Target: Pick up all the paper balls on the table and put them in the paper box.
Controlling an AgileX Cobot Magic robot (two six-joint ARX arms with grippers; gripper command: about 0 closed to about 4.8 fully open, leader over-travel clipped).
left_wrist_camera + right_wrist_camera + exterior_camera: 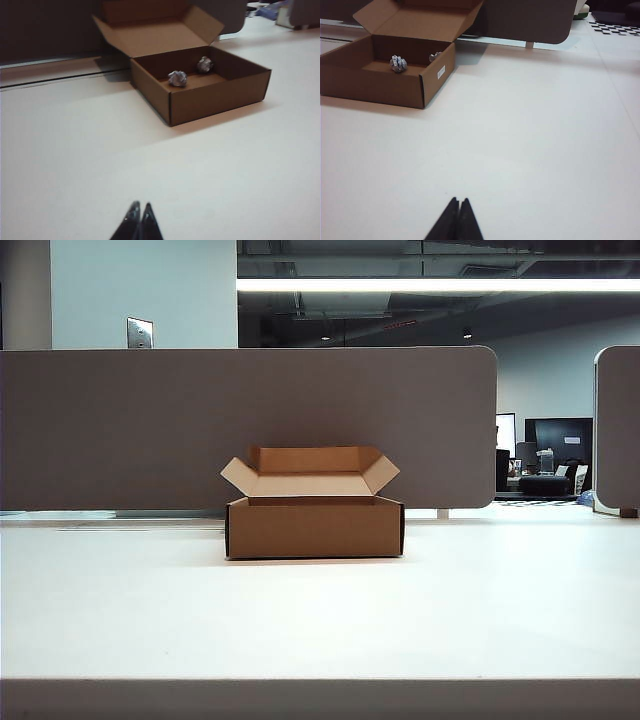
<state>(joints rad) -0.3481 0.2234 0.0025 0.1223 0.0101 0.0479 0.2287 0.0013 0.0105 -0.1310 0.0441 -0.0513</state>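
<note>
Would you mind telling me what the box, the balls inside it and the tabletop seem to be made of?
The paper box looks like plain brown cardboard, matte, with folded flaps and creased edges. The paper balls look like crumpled white paper with greyish print, judging by their wrinkled facets. The table appears to be a smooth, matte white laminate or painted board; its core cannot be told.

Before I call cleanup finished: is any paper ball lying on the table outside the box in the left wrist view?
No, both paper balls seen there sit inside the paper box; the table around it shows none.
</note>
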